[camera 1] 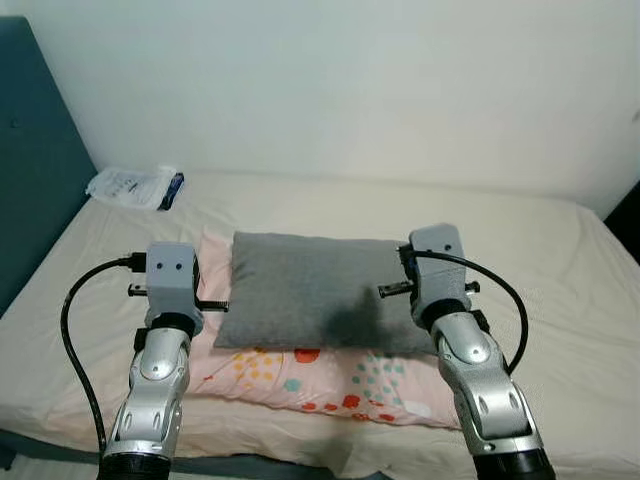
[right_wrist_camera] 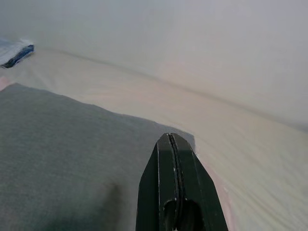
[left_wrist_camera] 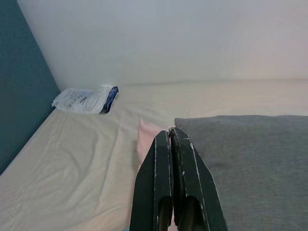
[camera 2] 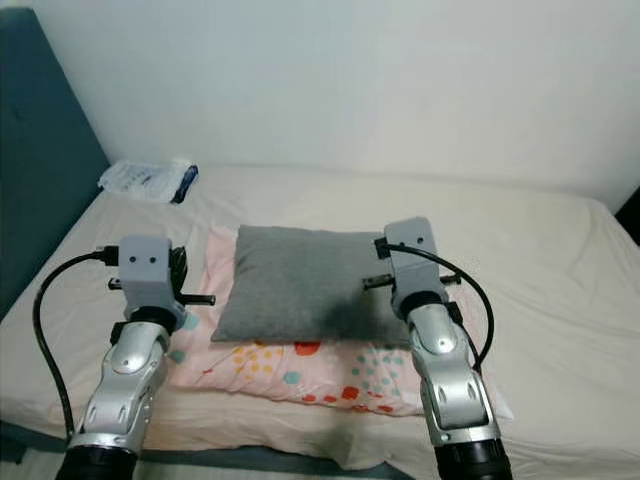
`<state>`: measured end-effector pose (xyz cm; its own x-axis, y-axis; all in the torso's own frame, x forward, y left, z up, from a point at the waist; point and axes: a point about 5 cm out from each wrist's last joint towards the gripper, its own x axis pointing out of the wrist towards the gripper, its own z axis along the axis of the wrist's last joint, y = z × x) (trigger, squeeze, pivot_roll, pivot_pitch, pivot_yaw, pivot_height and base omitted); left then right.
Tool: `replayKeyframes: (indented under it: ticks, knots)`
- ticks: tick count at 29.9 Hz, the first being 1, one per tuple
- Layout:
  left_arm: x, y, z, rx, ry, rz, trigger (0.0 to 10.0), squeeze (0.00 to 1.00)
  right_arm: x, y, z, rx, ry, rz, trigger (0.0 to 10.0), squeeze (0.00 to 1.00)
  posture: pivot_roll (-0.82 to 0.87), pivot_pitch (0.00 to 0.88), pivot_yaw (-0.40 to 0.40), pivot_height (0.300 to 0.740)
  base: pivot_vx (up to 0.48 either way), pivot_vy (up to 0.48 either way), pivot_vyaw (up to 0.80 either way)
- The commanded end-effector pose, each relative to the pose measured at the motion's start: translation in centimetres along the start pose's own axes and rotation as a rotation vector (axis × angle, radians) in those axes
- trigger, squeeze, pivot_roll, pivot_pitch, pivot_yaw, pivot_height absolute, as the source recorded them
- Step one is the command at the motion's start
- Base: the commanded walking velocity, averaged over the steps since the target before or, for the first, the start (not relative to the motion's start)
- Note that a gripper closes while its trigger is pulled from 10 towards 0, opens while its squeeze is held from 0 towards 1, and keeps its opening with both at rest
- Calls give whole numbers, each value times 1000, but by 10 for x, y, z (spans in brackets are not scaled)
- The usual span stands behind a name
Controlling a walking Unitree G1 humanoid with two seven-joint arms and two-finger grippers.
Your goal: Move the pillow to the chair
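Observation:
A grey pillow (camera 1: 300, 290) lies on top of a pink pillow with coloured dots (camera 1: 320, 382) on the cream bed (camera 1: 520, 250). My left arm's wrist (camera 1: 172, 280) is raised just off the grey pillow's left edge, and my right arm's wrist (camera 1: 437, 262) stands over its right end. In the left wrist view my left gripper (left_wrist_camera: 170, 134) is shut with nothing in it, its tips above the corner where the grey pillow (left_wrist_camera: 250, 159) meets the pink one. My right gripper (right_wrist_camera: 169, 138) is also shut and empty, pointing over the grey pillow's far right corner (right_wrist_camera: 72, 144).
A teal headboard (camera 1: 35, 180) stands along the bed's left side. A white plastic packet (camera 1: 135, 186) lies at the far left corner by the wall. Something dark (camera 1: 630, 220) shows past the bed's right edge. Bare sheet lies behind and right of the pillows.

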<state>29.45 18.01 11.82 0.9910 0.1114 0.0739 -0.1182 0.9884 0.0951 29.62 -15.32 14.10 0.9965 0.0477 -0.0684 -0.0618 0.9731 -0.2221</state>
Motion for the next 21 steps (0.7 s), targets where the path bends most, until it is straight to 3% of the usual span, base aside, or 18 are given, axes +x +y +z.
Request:
replayKeyframes:
  ticks: [1,4,8,14,21]
  knots:
    - [0,-1,-2,-12,8,-8,10000,0,-1,0,-7,41,33,-5,10000,0,-20,55,-22,740,0,480,0]
    - [1,-1,-2,-10,9,-11,10000,0,-3,2,-9,81,46,1,10000,0,-22,53,-20,740,0,480,0]
    - [1,-1,-2,-5,8,-10,10000,0,-4,2,-9,49,38,-8,10000,0,-21,55,-20,740,0,351,0]
    - [1,0,-1,5,-1,-14,10000,0,-5,3,-13,85,59,-10,10000,0,-16,62,-18,740,0,0,0]
    - [2,0,0,17,-3,-13,10000,0,-3,4,-9,49,52,7,10000,0,-16,67,-15,740,0,0,0]
